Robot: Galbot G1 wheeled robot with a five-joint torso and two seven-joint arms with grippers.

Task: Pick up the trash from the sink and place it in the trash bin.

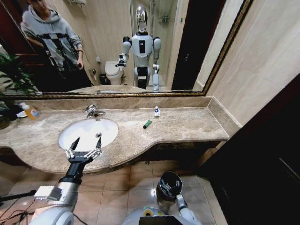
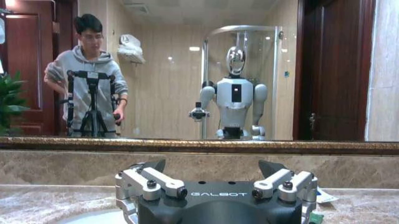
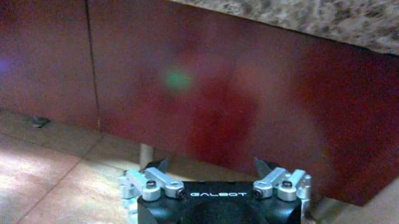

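Note:
The white oval sink (image 1: 108,130) sits in the marble counter, with a chrome faucet (image 1: 93,111) behind it. My left gripper (image 1: 86,141) hovers open over the basin's front rim, fingers pointing at the faucet; in the left wrist view the left gripper (image 2: 212,166) faces the mirror. A dark green stick (image 1: 147,124) and a small white tube (image 1: 157,111) lie on the counter right of the sink. A flat white packet (image 2: 324,196) shows beside the left gripper. The trash bin (image 1: 169,184) stands on the floor below the counter. My right gripper (image 3: 212,164) is open and low, facing the cabinet.
An orange-liquid bottle (image 1: 30,111) stands at the counter's far left near a plant (image 1: 14,75). A large mirror (image 1: 140,47) covers the wall behind. The counter (image 1: 187,124) ends at the tiled right wall. A red-brown cabinet panel (image 3: 218,84) lies under the counter.

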